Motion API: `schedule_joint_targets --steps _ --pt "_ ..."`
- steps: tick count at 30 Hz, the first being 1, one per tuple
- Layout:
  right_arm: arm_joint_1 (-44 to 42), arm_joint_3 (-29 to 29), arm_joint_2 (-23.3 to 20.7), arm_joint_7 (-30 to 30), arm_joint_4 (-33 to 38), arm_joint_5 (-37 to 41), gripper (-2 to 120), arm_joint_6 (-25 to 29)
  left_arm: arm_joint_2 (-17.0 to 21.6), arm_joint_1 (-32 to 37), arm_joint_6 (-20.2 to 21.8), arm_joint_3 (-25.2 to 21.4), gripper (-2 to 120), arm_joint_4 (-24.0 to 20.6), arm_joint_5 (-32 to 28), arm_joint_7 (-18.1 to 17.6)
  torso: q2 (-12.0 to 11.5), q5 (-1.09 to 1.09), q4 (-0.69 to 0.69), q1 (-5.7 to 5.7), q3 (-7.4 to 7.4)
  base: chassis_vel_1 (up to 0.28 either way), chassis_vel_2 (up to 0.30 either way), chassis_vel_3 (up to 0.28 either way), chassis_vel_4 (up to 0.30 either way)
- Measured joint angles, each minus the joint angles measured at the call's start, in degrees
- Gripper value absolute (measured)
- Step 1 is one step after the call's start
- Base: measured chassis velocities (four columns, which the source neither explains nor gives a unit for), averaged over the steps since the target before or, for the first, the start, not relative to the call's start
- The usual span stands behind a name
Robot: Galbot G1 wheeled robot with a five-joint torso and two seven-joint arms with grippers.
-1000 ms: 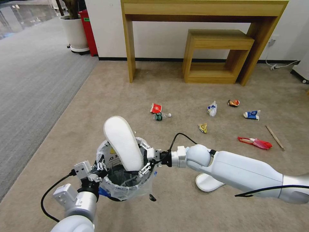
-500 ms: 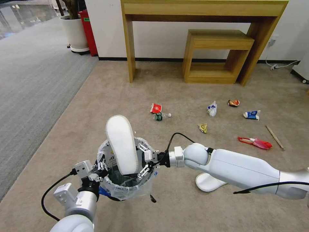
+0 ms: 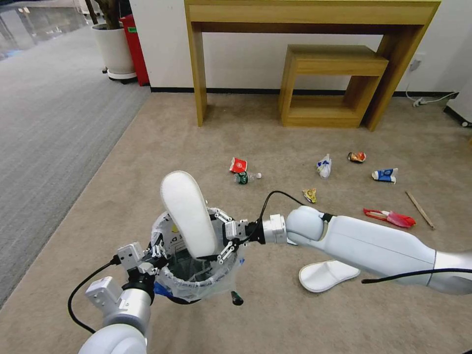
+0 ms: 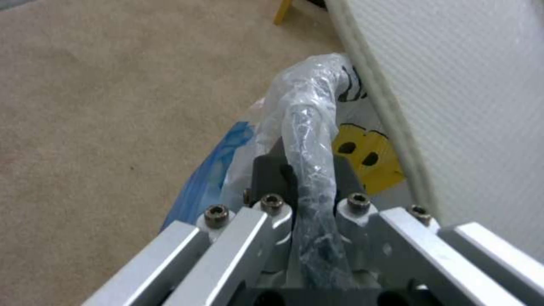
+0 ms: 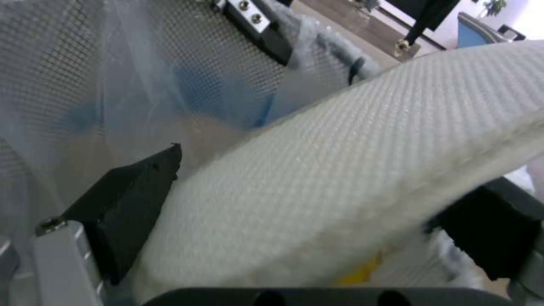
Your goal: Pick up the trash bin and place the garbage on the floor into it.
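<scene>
The trash bin (image 3: 196, 285), lined with a clear bag, hangs above the beige floor (image 3: 162, 147). My left gripper (image 3: 156, 253) is shut on its bagged rim (image 4: 306, 114). A white slipper (image 3: 188, 216) stands tilted, heel end down inside the bin, with my right gripper (image 3: 221, 235) wide open around it at the rim. In the right wrist view, the slipper (image 5: 368, 148) spans both black pads. On the floor lie a second slipper (image 3: 327, 275), a red cup (image 3: 238, 164), a bottle (image 3: 246, 177), a pale tissue (image 3: 324, 166), wrappers (image 3: 357, 157), a carton (image 3: 385, 174), a red packet (image 3: 391, 217) and a stick (image 3: 419, 209).
A tall wooden table (image 3: 314, 14) and a low wooden stand (image 3: 332, 83) sit against the back wall. A white planter (image 3: 114, 49) is at the far left, beside grey striped carpet (image 3: 49, 123). A cable (image 3: 427, 101) runs along the right wall.
My right gripper moved a little forward, and the slipper leans further left. The bin and left gripper shifted slightly forward and right. More of the floor slipper shows.
</scene>
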Motion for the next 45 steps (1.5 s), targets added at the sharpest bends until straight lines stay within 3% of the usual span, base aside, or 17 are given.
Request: schedule_joint_targets --steps 23,29,37,45 --pt "2.78 0.26 1.61 -8.17 -1.29 -2.89 96 1.63 -0.38 -2.33 0.12 -1.04 3 0.73 -2.03 -0.89 0.00 0.00 0.00 0.00 0.00 0.000 0.000 0.000 0.000" --pt "2.91 2.46 1.78 -9.91 -2.31 -6.94 96 2.27 -0.69 -2.62 0.17 -0.56 3 0.75 -1.99 -0.87 0.00 0.00 0.00 0.00 -0.01 0.000 0.000 0.000 0.000" --pt "2.41 3.21 2.43 -10.04 -3.14 -10.11 99 2.34 -0.70 -2.85 0.34 -0.57 3 0.63 -2.32 -0.82 0.00 0.00 0.00 0.01 0.00 0.000 0.000 0.000 0.000" --pt "0.83 3.10 3.57 -3.33 -2.95 -17.13 99 -0.72 -0.85 -2.67 0.36 -0.50 3 0.18 -2.27 -0.82 0.00 0.00 0.00 0.01 0.00 0.000 0.000 0.000 0.000"
